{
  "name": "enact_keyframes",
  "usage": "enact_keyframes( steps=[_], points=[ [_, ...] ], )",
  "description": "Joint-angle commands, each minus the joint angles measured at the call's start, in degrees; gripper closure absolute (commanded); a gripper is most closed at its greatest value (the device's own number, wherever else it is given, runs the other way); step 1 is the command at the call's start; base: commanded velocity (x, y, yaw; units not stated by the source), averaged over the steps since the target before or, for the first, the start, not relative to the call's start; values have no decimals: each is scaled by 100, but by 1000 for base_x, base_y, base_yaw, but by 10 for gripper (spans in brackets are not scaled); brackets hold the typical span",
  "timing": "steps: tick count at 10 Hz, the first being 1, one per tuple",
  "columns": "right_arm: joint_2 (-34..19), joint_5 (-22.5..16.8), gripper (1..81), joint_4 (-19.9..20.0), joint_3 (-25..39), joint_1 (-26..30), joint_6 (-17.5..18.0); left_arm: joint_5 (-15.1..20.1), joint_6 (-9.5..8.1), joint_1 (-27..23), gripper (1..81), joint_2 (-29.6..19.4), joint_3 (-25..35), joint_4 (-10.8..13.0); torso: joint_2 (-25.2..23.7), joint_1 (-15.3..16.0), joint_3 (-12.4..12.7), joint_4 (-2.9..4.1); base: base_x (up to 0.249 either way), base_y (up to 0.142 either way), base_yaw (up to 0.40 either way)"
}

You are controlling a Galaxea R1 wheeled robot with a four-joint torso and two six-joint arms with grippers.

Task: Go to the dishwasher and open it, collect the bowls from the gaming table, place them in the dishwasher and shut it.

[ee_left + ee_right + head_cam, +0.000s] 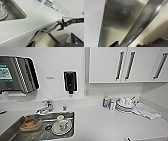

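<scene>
Right gripper [57, 26] has its jaws apart, straddling the curved steel bar handle [50, 29] of the brushed stainless-steel dishwasher [121, 22], which sits just under the edge of the white countertop [37, 17]. Left gripper [53, 42] hangs nearby, also spread, holding nothing. If I were driving, I'd clamp squarely on the bar before pulling, then swing down and out along the door's arc so it doesn't slip off. Over at 7 o'clock on the counter, the stainless sink [71, 114] holds a clear tub [30, 124] with something orange in it, plus a white plate [61, 127] with a cup on it. Pile of dishes [125, 104] at 3 o'clock.
</scene>
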Motion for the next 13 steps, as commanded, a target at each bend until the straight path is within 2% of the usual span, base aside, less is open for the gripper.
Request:
enact_keyframes(
  steps=[1, 5, 7, 10, 13],
  points=[
    [-53, -229, 10, 41, -212, 718, 268, 70, 26, -506, 10, -189, 136, 55, 0, 0, 0, 0, 0, 0, 0],
    [254, -246, 10, -47, -617, 534, 321, 97, 26, -506, 10, -180, 136, 55, 0, 2, -2, 0, 0, 0, 0],
    [483, -413, 10, -205, -863, 437, 321, 97, 26, -506, 10, -136, 127, 55, 0, 2, -2, 0, 0, 0, 0],
    [387, -431, 10, -232, -845, 139, 286, 89, 26, -506, 10, -101, 39, 29, 0, 2, -2, 0, 0, 0, 0],
    [43, -405, 10, -205, -801, -204, 260, 97, 26, -506, 10, -49, 21, 46, 0, 2, -2, 0, 0, 0, 0]
  ],
)
